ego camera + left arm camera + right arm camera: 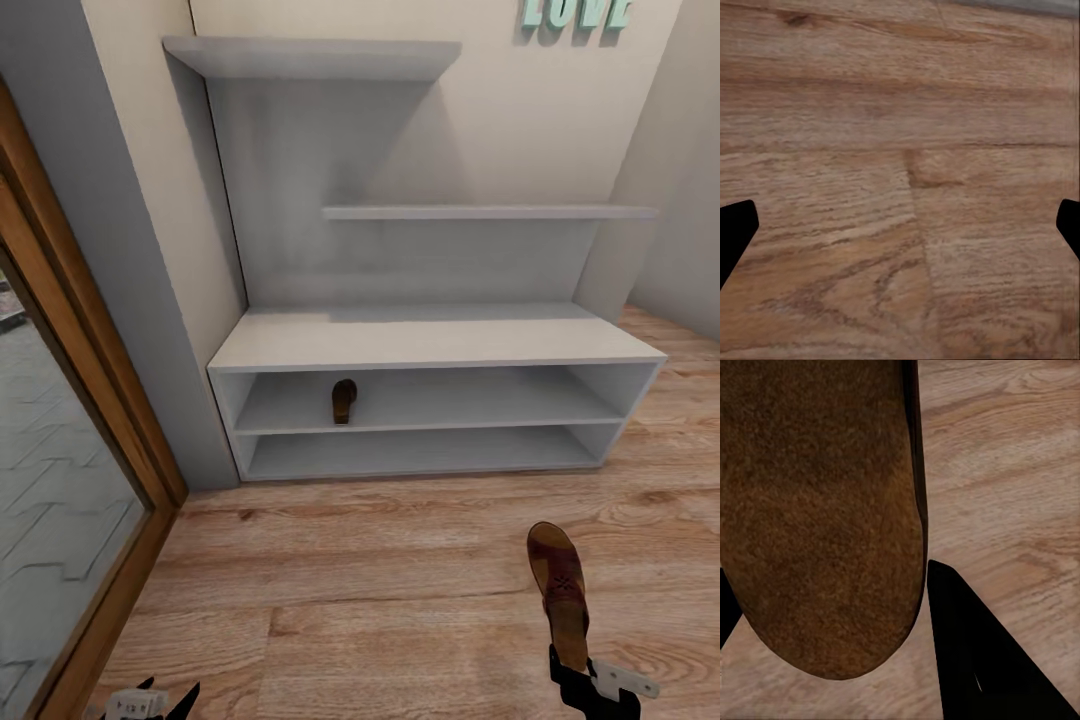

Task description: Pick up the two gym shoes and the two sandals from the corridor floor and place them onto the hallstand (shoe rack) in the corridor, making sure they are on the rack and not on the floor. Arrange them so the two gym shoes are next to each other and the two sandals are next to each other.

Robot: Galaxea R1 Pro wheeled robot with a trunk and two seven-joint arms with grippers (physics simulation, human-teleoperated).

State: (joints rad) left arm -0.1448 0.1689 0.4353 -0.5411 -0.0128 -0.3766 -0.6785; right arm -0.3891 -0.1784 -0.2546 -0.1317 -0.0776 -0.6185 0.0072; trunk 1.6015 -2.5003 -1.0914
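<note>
While gripping sandal (561, 590), right claw (585, 685) closed

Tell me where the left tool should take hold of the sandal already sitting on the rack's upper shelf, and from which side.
Grip the sandal on the shelf across its narrow width near the end facing the room, coming in level from the hallstand's open front. It lies lengthwise, pointing into the shelf, and the flat top above seems to rule out reaching from overhead. The left tool is open.
</note>
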